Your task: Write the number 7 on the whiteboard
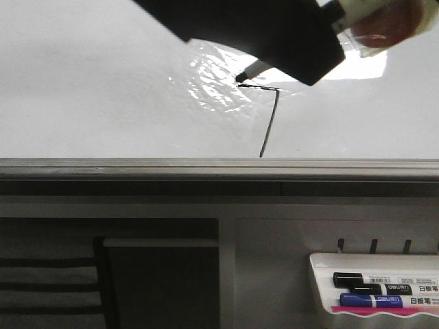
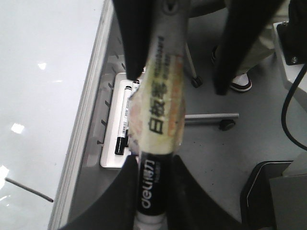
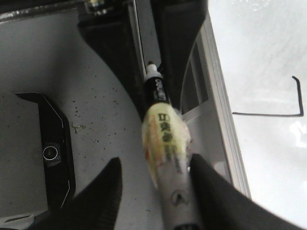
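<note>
The whiteboard [image 1: 82,82] fills the upper front view. The number 7 [image 1: 269,120] is a thin black line on it, beside the wrinkled film patch [image 1: 206,75]. It also shows in the right wrist view [image 3: 268,114]. My left gripper [image 1: 274,62] is shut on the black end of a tape-wrapped marker [image 2: 160,100]. The marker's tip [image 1: 243,77] is in the air, away from the board and the 7. My right gripper [image 3: 156,165] is open around the marker's rear end [image 3: 168,143]. The marker lies against one finger and stands apart from the other.
A grey metal edge [image 1: 206,164] runs under the board. A small white marker tray [image 1: 322,274] below it at the right holds a black marker [image 1: 370,281] and a blue one [image 1: 370,300]. A dark chair [image 1: 48,281] stands at the lower left.
</note>
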Robot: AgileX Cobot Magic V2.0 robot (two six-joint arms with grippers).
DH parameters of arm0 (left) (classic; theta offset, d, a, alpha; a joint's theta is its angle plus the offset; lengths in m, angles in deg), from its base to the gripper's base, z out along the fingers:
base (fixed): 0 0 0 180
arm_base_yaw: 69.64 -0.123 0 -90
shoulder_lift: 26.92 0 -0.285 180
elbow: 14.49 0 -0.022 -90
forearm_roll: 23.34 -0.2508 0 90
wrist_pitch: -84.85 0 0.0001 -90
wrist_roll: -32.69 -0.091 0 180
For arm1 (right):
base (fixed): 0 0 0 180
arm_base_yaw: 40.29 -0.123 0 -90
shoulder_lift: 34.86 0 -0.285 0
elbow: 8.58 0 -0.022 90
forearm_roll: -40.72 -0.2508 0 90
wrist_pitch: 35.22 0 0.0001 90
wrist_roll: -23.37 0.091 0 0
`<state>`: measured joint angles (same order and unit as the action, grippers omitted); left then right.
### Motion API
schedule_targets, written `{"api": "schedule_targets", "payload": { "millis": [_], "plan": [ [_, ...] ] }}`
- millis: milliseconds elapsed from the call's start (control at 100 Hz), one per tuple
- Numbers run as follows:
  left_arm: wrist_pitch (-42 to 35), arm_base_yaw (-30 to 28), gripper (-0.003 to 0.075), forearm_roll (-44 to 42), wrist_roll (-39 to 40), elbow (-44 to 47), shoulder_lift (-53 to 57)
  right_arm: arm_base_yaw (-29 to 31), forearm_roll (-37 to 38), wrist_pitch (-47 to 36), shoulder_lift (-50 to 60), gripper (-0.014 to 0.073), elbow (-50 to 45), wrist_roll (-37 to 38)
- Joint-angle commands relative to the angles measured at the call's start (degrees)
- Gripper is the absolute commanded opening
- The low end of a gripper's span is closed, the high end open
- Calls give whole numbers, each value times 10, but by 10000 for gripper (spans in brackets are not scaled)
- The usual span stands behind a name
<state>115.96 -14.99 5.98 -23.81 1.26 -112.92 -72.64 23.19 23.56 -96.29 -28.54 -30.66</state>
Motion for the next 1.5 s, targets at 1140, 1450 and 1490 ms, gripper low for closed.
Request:
{"api": "schedule_targets", "payload": {
  "millis": [1140, 1450, 1490],
  "plan": [
    [-197, -451, -20, -197, 540, 166, 52, 49, 17, -21, 51, 377, 18, 116],
    [-214, -451, -4, -197, 539, 166, 40, 49, 17, -25, 51, 377, 18, 116],
    [-214, -451, 15, -197, 539, 166, 40, 49, 17, -25, 51, 377, 18, 116]
  ]
}}
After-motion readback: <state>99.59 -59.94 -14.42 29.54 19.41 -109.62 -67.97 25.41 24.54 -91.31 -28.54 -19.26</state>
